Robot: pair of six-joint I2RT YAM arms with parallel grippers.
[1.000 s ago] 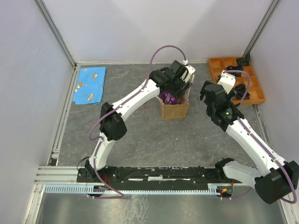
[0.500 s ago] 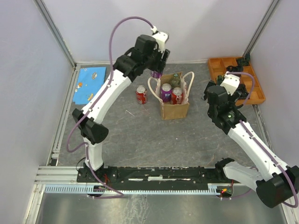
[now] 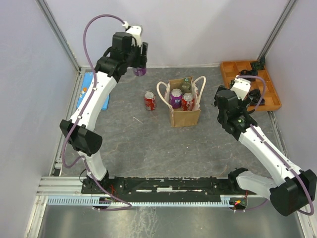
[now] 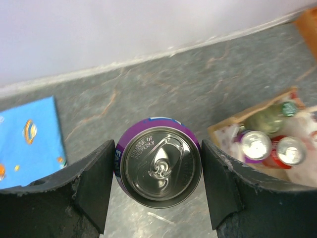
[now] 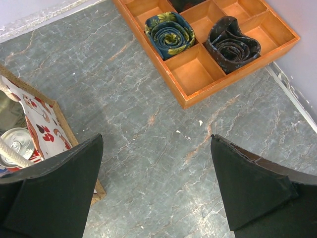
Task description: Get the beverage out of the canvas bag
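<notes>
- Top external view: the canvas bag [image 3: 185, 116] stands upright near the middle of the worktop [image 3: 148, 144], mouth open. A second purple can [image 3: 176, 97], a red-topped can [image 3: 187, 101] and a green bottle [image 3: 185, 85] are inside it.
- At the bag's 3 o'clock hovers the right tool [image 5: 156, 183]. Its fingers are spread wide with only bare worktop between them.
- At the bag's 9 o'clock, just beside it but apart, a red can [image 3: 149, 100] stands on the worktop.
- Farther off, at the bag's 10 o'clock, the left tool [image 4: 159, 188] is clamped on the held purple can [image 4: 161, 166]. The can is upright, top facing the wrist camera, and raised above the worktop.
- Step in hand, as I judge it: one beverage is out of the bag and in carriage. The next move calls for lowering it upright onto bare worktop, wide of the blue cloth [image 4: 27, 134], then spreading the fingers.
- Hard to make out: the fingers cover most of the held can's label. Whether anything lies beneath the three drinks in the bag cannot be told. The left arm covers part of the cloth in the top view, and the orange tray [image 3: 225, 74] at 2 o'clock is too small to read there.
</notes>
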